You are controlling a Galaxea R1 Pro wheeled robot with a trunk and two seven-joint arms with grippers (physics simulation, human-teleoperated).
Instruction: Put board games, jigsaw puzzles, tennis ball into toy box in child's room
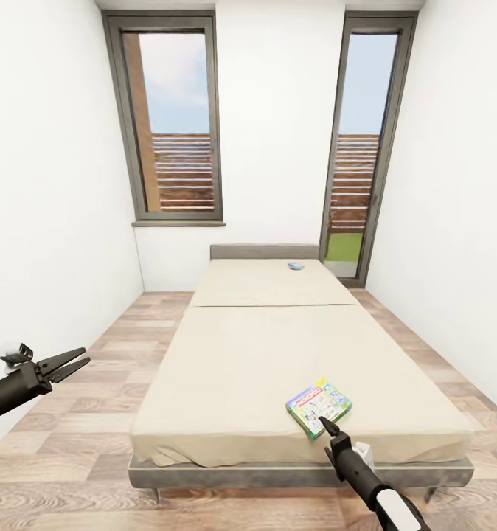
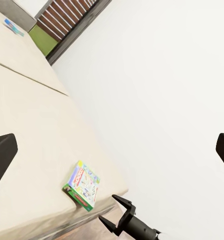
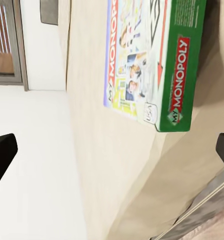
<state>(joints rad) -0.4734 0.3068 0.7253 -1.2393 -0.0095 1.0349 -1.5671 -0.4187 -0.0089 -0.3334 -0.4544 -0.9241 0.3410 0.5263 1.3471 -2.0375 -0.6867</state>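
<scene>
Monopoly box [image 1: 319,405] flat near bed [image 1: 226,369] foot corner; I judge light, stiff cardboard, pinch green edge. Right gripper [image 1: 324,425] just short, empty, opening unclear.

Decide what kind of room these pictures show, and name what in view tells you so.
Most likely a bedroom: a single bed fills the wood floor beneath two tall windows, and a Monopoly board game on the mattress hints at a child's room.

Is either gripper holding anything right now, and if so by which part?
Nothing is held. The left gripper hangs open over the floor; the right gripper is open just short of the board game on the bed.
</scene>
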